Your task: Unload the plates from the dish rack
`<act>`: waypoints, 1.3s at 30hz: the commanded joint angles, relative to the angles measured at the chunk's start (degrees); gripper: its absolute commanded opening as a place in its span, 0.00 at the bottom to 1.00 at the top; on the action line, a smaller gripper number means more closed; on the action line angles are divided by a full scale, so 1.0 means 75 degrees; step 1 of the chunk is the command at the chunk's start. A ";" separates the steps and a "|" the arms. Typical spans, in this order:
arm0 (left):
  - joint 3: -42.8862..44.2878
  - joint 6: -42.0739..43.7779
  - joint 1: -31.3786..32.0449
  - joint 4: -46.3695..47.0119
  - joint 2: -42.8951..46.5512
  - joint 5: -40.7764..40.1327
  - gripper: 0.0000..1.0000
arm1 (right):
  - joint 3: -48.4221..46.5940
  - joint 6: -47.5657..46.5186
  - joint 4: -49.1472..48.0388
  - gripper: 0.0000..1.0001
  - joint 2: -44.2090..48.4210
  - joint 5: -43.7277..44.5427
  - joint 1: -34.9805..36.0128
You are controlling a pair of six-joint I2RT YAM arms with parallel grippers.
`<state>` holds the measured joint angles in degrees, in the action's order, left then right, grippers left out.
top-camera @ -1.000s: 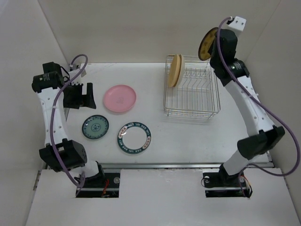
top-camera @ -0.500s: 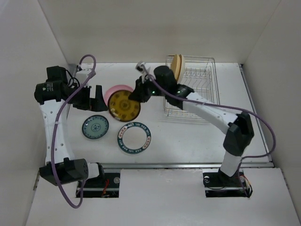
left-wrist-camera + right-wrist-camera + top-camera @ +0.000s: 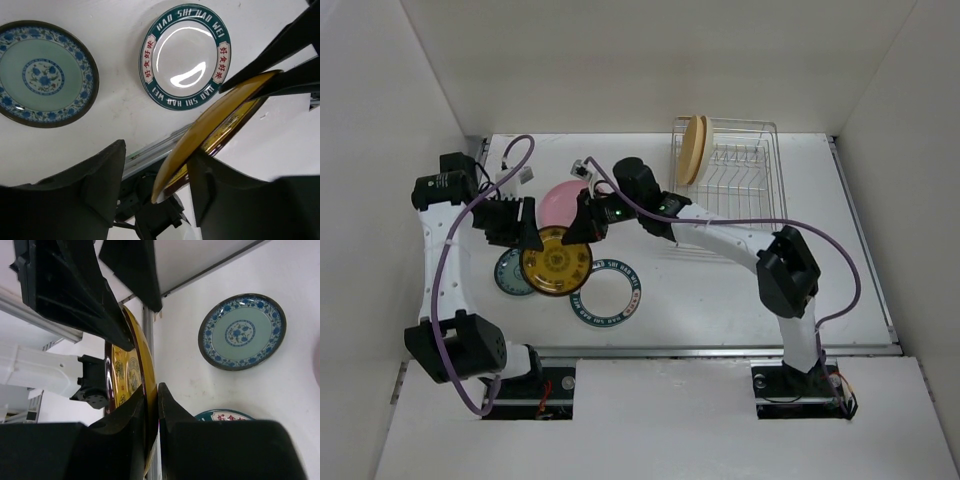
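Covering most of the top view, the white desk (image 3: 720, 290) carries the dish rack (image 3: 740, 205) at the far right, with one tan-yellow plate (image 3: 695, 148) standing on edge in it. The pink plate (image 3: 563, 197), the teal-rimmed plate (image 3: 620, 305) and a blue-patterned plate (image 3: 506, 275) lie flat on the left side.

Above them, tilted, hangs the dark yellow-patterned plate (image 3: 556, 262). The right gripper (image 3: 580, 230) pinches its rim. The left gripper (image 3: 525, 235) stands spread around the opposite rim, and one finger shows a gap.

This looks like a handover. To do it well, I think the left should press together fully before the right lets go. The flat plates directly below leave little free room for setting it down.
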<state>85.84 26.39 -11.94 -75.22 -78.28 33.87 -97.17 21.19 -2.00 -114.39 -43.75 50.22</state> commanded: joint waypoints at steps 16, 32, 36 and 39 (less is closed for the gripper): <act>-0.0079 -0.0167 -0.0949 0.0325 -0.0484 -0.1316 0.00 | -0.0534 0.0596 -0.0460 0.55 0.0133 0.1566 -0.0297; -0.0314 -0.0015 -0.1981 0.1451 -0.3517 -0.1737 0.00 | 0.1119 0.0292 -0.0390 0.54 0.1365 0.2071 -0.0988; -0.0313 -0.0178 -0.1982 0.1533 -0.3859 -0.2265 0.21 | 0.1190 0.0292 -0.0390 0.54 0.1435 0.2071 -0.0988; -0.0465 -0.0179 -0.1982 0.1533 -0.3859 -0.2488 0.43 | 0.1190 0.0292 -0.0390 0.54 0.1517 0.2001 -0.0988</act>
<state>81.76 25.04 -26.63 -62.37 -108.14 17.85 -88.23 24.21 -3.01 -106.80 -27.70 42.50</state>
